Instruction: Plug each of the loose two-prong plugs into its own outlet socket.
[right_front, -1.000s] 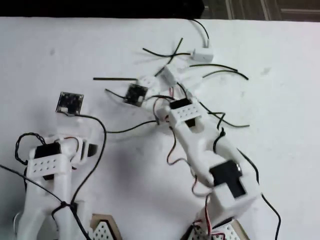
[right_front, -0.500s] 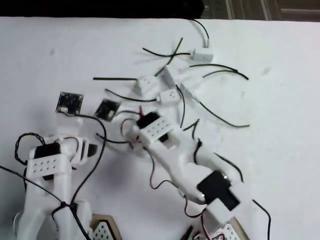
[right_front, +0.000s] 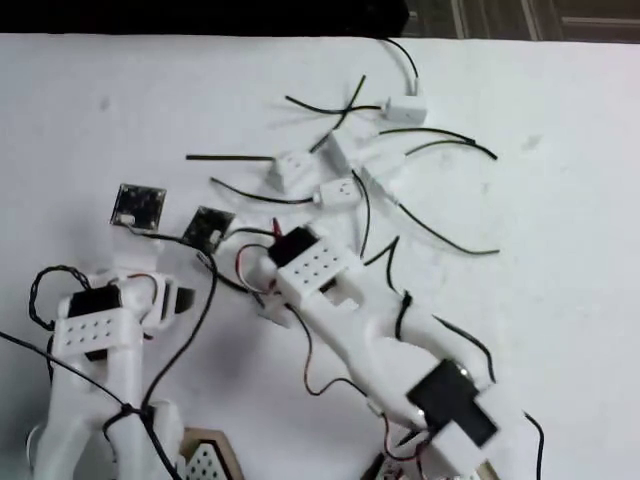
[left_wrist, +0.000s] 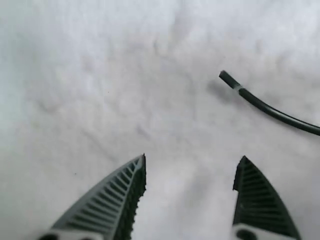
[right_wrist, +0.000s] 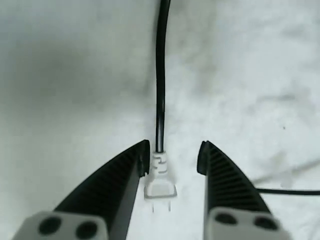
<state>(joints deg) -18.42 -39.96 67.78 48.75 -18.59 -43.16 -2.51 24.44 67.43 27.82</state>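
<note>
A white two-prong plug (right_wrist: 160, 182) on a black cable (right_wrist: 160, 75) lies on the white table between the fingers of my right gripper (right_wrist: 172, 155). The jaws are open, standing on either side of the plug, with a gap on one side. In the high view the right gripper (right_front: 262, 296) is left of the table's centre. Five white outlet sockets (right_front: 295, 170) (right_front: 340, 192) (right_front: 405, 108) lie farther back among loose black cables. My left gripper (left_wrist: 190, 172) is open over bare table, with a black cable end (left_wrist: 230, 80) ahead of it; it stands at the near left (right_front: 175, 300).
Two small black square cameras are mounted on my arms, one on each, the nearer one tied to a black cable running toward the right gripper. Loose black wires (right_front: 440, 235) spread over the middle and right of the table.
My right arm swung left and toward the near side, away from the sockets. Its black square camera moved left with it. The left arm stayed still.
</note>
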